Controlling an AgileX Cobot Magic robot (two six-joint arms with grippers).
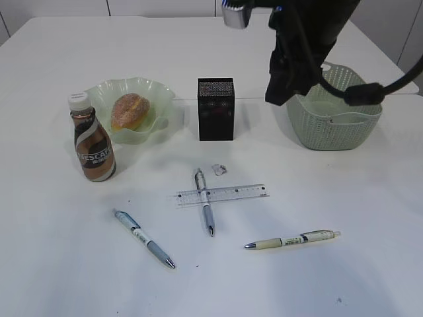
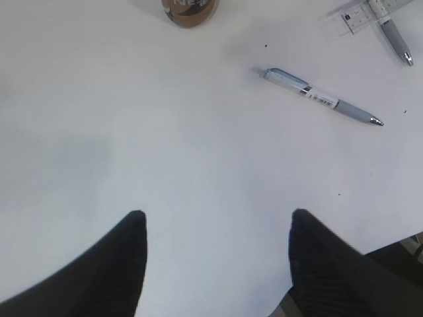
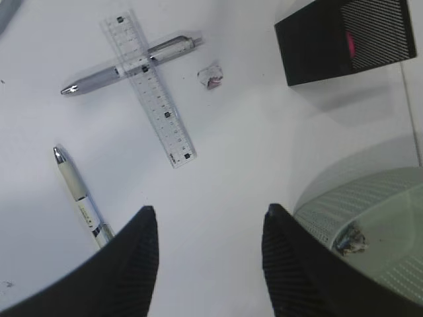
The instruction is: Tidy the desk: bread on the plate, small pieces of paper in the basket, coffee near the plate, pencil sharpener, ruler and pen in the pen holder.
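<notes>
Containers, mid-tidy.
Plate [image 1: 162, 99], upper left, holds bread [image 1: 129, 109]; basket [image 3: 390, 198], upper right, holds paper [image 3: 350, 240]; left gripper [image 2: 217, 228] and right gripper [image 3: 210, 221] spread, empty.

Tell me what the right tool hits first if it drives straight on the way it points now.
Probably bare desk: the right tool stands open and empty, with the ruler left of its line and the basket to its right. Depth is uncertain.
</notes>
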